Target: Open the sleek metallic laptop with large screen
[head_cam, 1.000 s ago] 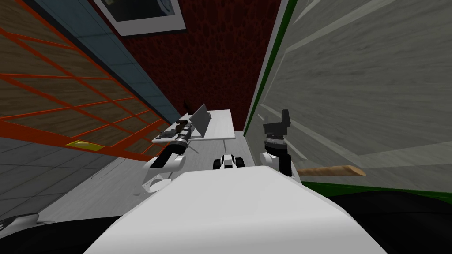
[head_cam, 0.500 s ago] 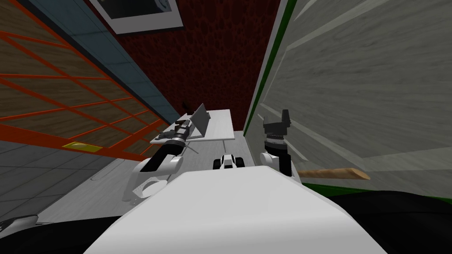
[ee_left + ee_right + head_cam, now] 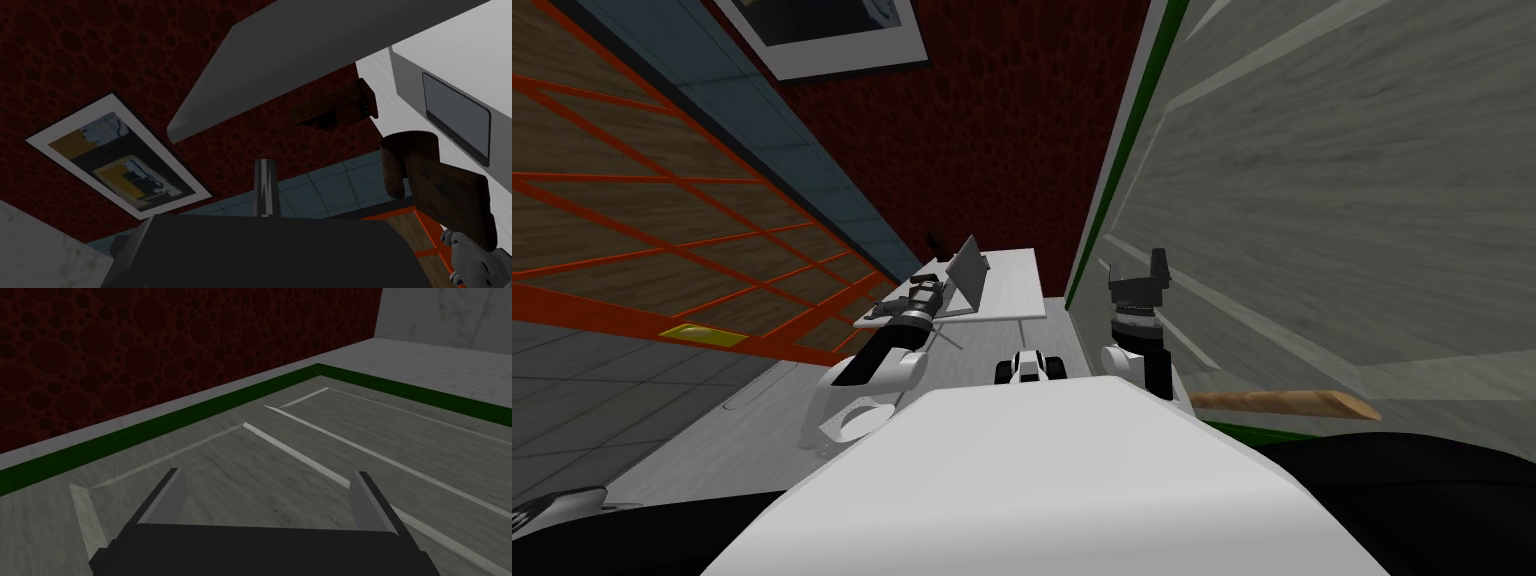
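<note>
Dark red spotted wall (image 3: 992,130) closes the far end, with a grey panelled door (image 3: 1312,180) along the right. Against the wall stands a white table (image 3: 1017,285); on its left part sits the grey laptop (image 3: 967,272), its lid (image 3: 300,55) partly raised. The left gripper (image 3: 264,167) sits beside the lid, blades pressed together on nothing. The right gripper (image 3: 268,474) hangs spread wide, empty, facing the door.

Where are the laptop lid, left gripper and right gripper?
laptop lid (image 3: 300,55): left wrist view, middle of its grey face.
left gripper (image 3: 264,166): left wrist view, between its shut jaws.
right gripper (image 3: 268,475): right wrist view, midway between its open jaws.
</note>
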Motion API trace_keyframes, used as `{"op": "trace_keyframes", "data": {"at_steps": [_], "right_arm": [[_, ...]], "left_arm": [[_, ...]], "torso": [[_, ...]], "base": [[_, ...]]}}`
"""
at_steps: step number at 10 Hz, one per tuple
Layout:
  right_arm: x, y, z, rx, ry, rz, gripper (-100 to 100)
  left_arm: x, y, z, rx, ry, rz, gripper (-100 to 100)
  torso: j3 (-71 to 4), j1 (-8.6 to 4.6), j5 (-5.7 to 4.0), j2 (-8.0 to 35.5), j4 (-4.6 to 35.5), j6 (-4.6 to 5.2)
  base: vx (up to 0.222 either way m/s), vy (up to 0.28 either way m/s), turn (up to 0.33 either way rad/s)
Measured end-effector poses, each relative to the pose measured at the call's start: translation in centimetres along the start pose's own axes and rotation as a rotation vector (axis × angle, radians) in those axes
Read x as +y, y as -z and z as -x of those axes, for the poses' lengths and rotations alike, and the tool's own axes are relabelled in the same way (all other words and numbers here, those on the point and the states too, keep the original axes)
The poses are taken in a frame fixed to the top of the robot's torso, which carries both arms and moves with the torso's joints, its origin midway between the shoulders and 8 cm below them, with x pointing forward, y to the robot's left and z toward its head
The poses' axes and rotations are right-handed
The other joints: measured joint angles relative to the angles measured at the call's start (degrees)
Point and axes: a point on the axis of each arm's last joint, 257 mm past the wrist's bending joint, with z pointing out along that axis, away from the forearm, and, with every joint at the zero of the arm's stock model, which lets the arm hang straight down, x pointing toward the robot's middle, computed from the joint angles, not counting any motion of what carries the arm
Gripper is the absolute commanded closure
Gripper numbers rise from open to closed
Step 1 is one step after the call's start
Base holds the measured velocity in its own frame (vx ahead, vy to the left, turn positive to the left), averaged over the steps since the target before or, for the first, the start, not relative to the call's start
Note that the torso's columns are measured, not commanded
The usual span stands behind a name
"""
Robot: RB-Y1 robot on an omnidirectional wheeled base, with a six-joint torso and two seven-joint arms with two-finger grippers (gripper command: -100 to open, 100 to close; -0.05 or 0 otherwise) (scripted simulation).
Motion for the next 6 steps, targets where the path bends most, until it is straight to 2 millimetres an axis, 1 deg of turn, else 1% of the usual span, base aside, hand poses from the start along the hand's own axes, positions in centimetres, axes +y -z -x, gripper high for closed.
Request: {"op": "trace_keyframes", "data": {"at_steps": [4,5,6], "right_arm": [[0.0,0.0,0.0,0.000,0.000,0.000,0],[0.0,0.0,0.0,0.000,0.000,0.000,0],[0.0,0.0,0.0,0.000,0.000,0.000,0]], "left_arm": [[0.9,-1.1,-1.0,0.011,0.195,0.001,100],[1.1,-1.3,-1.2,0.013,0.239,0.000,100],[1.1,-1.3,-1.2,0.013,0.245,-0.001,-100]], "torso": [[0.0,-0.42,-0.13,-0.1,0.0,0.01],[0.0,-0.43,-0.14,0.0,0.0,0.01],[0.0,-0.55,-0.17,0.0,0.0,0.01]], "base": [[-0.021,0.108,0.037],[-0.013,0.045,0.002],[0.012,-0.029,0.002]]}}
